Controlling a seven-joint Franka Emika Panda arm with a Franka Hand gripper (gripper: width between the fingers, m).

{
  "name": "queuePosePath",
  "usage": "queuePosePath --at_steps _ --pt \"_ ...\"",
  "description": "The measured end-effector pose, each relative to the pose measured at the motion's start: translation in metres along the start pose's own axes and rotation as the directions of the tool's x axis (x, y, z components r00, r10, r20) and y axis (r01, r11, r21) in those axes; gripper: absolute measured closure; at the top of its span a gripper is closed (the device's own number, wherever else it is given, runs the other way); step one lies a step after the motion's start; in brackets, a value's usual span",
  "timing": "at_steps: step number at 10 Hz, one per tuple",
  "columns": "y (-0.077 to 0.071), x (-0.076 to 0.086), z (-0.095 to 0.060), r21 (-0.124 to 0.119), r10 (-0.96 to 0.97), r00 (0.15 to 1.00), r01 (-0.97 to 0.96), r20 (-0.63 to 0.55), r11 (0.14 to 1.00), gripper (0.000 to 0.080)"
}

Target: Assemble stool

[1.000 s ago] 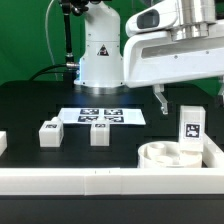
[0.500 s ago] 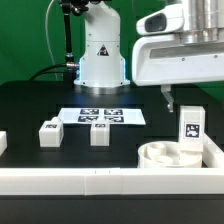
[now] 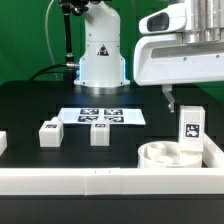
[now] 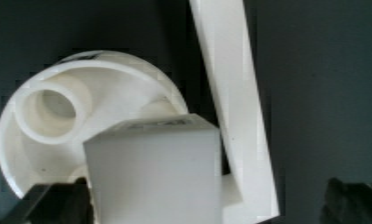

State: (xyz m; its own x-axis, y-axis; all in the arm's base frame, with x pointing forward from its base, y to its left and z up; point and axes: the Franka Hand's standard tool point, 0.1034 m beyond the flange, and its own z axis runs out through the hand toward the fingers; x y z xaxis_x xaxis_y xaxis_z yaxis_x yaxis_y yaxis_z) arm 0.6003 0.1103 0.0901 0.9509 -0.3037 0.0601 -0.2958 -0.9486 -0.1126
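White seat [image 3: 163,156], white legs [image 3: 98,134] with black-and-white square tags [image 3: 190,128], black table [image 3: 25,105].

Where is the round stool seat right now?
In the exterior view's lower right, the seat lies in the corner of the white border rail, with an upright leg standing in it.

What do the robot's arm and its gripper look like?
The arm is glossy white with rounded shells, a triangular warning sticker on its base column and black cables beside it. The two-finger gripper has a boxy white body with a grey band and slim fingers, dark at the tips.
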Motion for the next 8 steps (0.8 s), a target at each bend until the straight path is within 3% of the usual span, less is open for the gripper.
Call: queuePosePath --at_steps 6,7,8 --pt "0.0033 0.0039 0.0051 -0.004 -0.006 1.000 0.006 -0.002 1.000 0.0151" --pt "0.0037 0.0045 0.0064 -0.003 -0.026 1.000 0.026 -0.006 1.000 0.0251" --pt "0.0046 0.0052 0.0082 -0.004 -0.074 0.997 0.074 -0.008 0.997 0.0251"
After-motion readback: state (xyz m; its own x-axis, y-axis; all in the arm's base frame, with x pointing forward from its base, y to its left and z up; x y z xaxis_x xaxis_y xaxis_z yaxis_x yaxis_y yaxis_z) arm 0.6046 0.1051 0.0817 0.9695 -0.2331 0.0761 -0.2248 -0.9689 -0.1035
